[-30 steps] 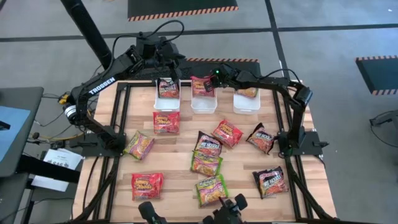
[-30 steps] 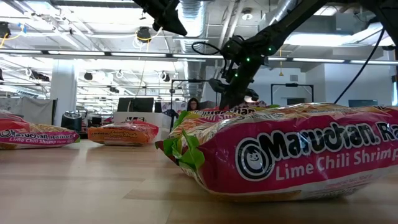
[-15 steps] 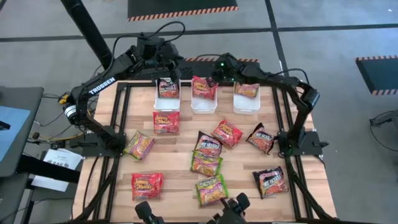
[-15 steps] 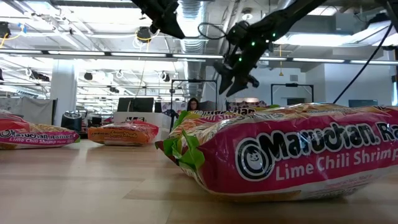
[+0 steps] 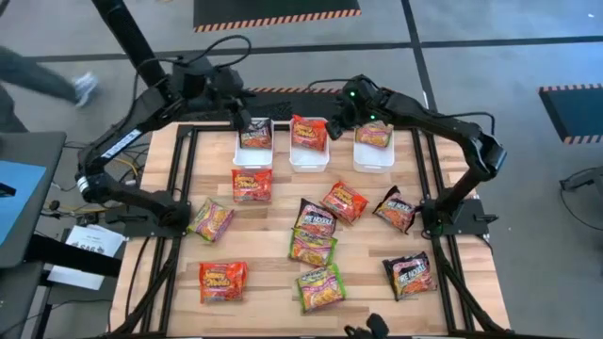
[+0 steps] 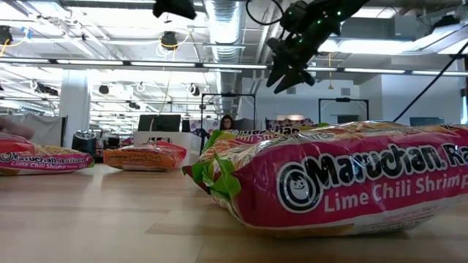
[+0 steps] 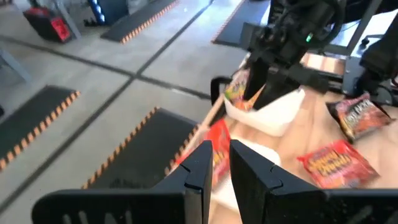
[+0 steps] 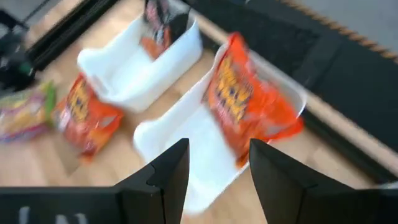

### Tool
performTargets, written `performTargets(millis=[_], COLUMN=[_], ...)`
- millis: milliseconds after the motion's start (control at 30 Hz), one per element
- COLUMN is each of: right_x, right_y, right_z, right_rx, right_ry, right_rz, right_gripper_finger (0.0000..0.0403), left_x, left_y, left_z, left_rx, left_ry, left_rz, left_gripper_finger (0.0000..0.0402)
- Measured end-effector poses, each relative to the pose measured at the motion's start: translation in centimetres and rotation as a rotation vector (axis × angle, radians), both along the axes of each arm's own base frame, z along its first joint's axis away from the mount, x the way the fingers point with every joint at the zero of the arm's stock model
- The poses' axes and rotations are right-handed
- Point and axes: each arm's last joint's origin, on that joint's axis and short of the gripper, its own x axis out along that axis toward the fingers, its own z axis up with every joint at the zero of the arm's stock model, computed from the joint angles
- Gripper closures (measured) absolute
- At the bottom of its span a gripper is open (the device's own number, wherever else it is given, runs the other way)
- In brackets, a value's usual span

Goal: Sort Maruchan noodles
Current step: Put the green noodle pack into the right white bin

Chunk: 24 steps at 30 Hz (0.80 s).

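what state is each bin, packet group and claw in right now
left bin: holds a dark packet, upright
middle bin: holds a red-orange packet, leaning on the rim
right bin: holds a green packet
loose packets: lying flat on the table
left claw: nearly shut, empty, above the left bin
right claw: open, empty, raised between the middle and right bins

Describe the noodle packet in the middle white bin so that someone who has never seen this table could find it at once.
Three white bins stand in a row along the table's far edge. In the middle bin a red-orange packet leans against the far wall. The dark packet in the left bin and the green-edged packet in the right bin differ from it in colour.
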Motion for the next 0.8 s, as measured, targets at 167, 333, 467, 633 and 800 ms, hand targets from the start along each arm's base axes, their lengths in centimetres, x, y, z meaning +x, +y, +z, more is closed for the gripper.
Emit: performTargets(millis=[167, 333, 467, 633, 800], right_x=[0.1, 0.6, 1.3, 2.4, 3.4], right_y=[2.3, 4.7, 6.8, 10.0, 13.8], right_z=[0.5, 0.6, 0.6, 0.6, 0.6], right_rx=[0.067, 0.142, 0.272, 0.400, 0.470], right_ry=[0.009, 0.018, 0.000, -0.007, 0.016], right_rz=[0.100, 0.207, 0.238, 0.287, 0.333], right_gripper_finger=[0.0211, 0.0211, 0.0211, 0.0211, 0.0211], left_x=[-1.7, -2.1, -2.0, -2.0, -2.4], left_y=[-1.5, -2.3, -2.6, -2.7, -3.4], left_z=[-0.7, -1.3, -1.3, -1.4, -2.0], left_rx=[-0.128, -0.241, -0.286, -0.360, -0.513], left_ry=[0.094, 0.125, 0.105, 0.073, 0.105], left_rz=[-0.007, -0.122, -0.214, -0.229, -0.263], left_gripper_finger=[0.0356, 0.0346, 0.0317, 0.0272, 0.0253])
